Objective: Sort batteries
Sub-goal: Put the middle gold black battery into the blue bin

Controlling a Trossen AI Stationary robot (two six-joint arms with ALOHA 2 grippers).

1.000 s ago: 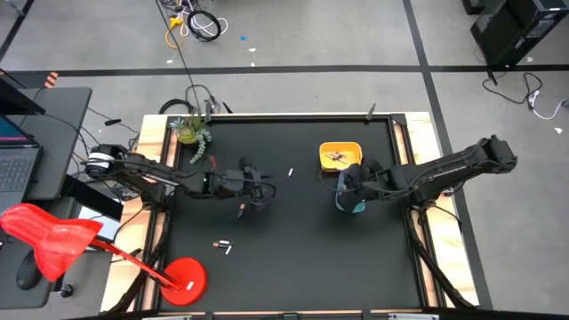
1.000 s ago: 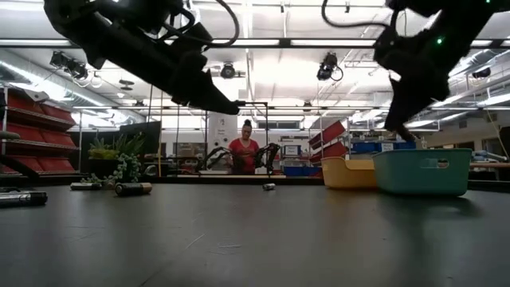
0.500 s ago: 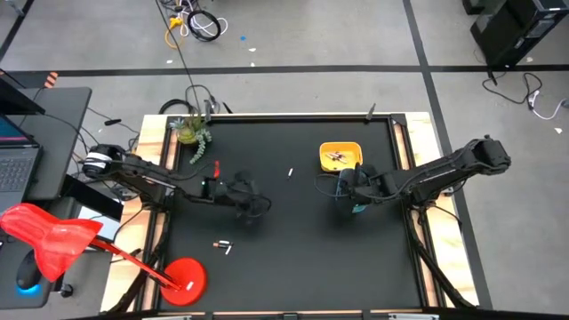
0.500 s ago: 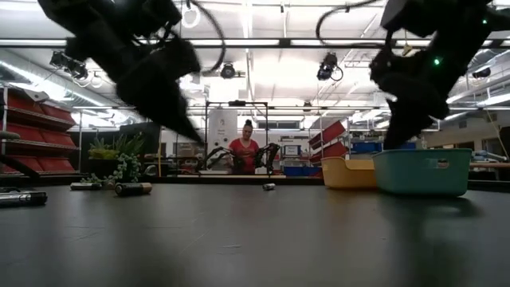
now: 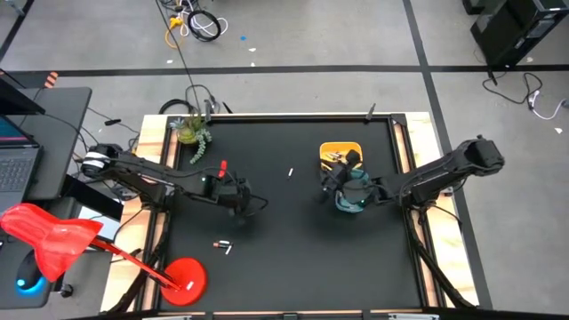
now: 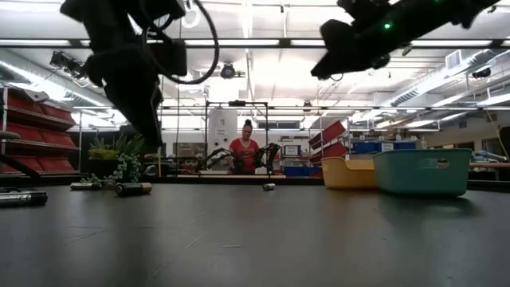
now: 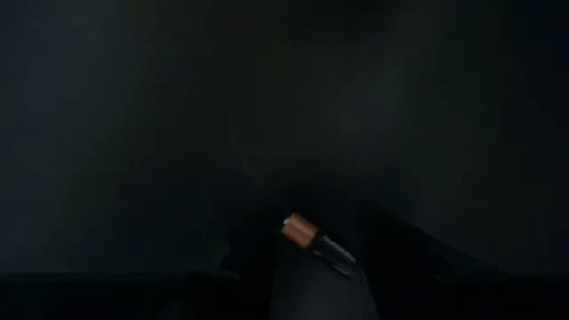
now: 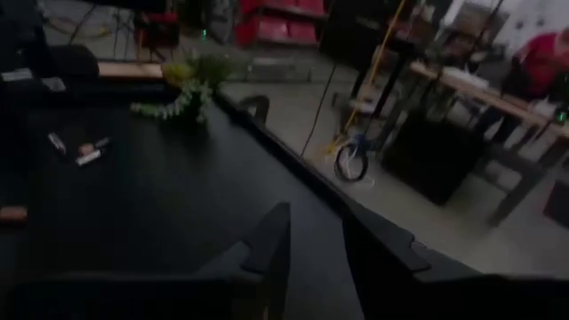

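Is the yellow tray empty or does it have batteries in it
Not empty. In the high view the yellow tray holds a few small dark pieces near its middle, probably batteries; how many, and of which kind, cannot be told.

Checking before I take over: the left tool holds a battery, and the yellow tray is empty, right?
No. The left tool is open and empty above a copper-ended battery, per the left wrist view, and the high view shows the yellow tray has several small dark items in it.

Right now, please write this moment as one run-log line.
phase: sorting | left gripper: open, empty, above copper-ended battery | right gripper: open, empty, raised near teal tray
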